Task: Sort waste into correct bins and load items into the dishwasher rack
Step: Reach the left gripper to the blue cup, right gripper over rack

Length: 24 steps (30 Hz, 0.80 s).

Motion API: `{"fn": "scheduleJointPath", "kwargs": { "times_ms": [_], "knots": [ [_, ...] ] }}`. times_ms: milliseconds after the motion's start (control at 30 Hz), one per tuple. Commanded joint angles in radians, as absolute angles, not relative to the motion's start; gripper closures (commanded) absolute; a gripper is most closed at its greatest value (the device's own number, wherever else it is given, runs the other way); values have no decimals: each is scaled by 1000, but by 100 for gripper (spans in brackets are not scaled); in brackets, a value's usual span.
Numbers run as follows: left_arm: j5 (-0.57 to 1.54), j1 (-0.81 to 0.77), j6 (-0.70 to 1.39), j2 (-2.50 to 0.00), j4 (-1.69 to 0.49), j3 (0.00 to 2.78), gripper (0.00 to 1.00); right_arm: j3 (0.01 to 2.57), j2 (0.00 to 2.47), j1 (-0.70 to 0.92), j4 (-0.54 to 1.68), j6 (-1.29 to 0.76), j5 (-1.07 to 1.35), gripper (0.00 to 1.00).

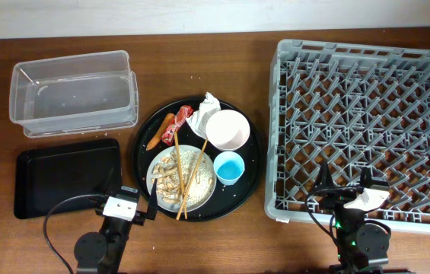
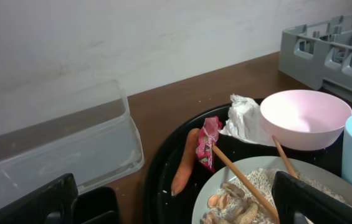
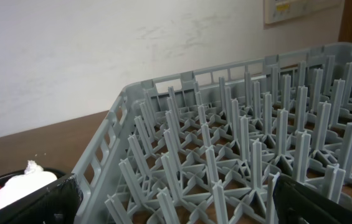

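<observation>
A round black tray [image 1: 254, 171] holds the pink bowl [image 1: 227, 129], the light-blue cup [image 1: 230, 167], and a white plate [image 1: 161, 164] with pale rice scraps [image 1: 193, 161] and wooden chopsticks [image 1: 188, 173] across it. The red wrapper [image 1: 182, 124], white tissue [image 1: 205, 109] and orange carrot lie at the tray's far left. The grey rack [image 1: 367, 125] stands right, empty. The clear tub [image 1: 70, 91] and black tray [image 1: 66, 179] sit left. My left gripper [image 1: 129, 196] is open and empty, near the plate. My right gripper [image 1: 344, 189] is open and empty at the rack's front edge.
In the left wrist view the carrot [image 2: 185, 162], wrapper [image 2: 208, 140], tissue [image 2: 244, 115], bowl [image 2: 303, 118] and chopsticks [image 2: 244, 180] lie ahead of the open fingers [image 2: 176, 205]. The right wrist view shows rack pegs [image 3: 225, 143] between the open fingers [image 3: 176, 202]. A wall is behind.
</observation>
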<state>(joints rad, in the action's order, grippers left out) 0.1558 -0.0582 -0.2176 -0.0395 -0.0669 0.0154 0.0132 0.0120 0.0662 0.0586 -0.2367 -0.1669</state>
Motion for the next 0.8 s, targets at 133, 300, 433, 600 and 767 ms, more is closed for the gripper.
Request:
{"fn": "scheduleJointPath", "kwargs": {
  "times_ms": [133,300,433,600,767],
  "knots": [
    [112,-58,-241,-42,-44,9,1,6,8,72,46,-244,-162,2],
    [198,-58,-169,-42,199,15,1,46,9,72,-102,-244,170,2],
    [186,-58,-147,-89,112,190,1,291,82,72,133,-242,132,2],
    [197,-58,-147,-521,-349,737,1,950,596,72,741,-240,57,2],
    [345,-58,-146,-1109,-884,1431,1,1615,1097,72,1207,-243,204,2]
  ]
}}
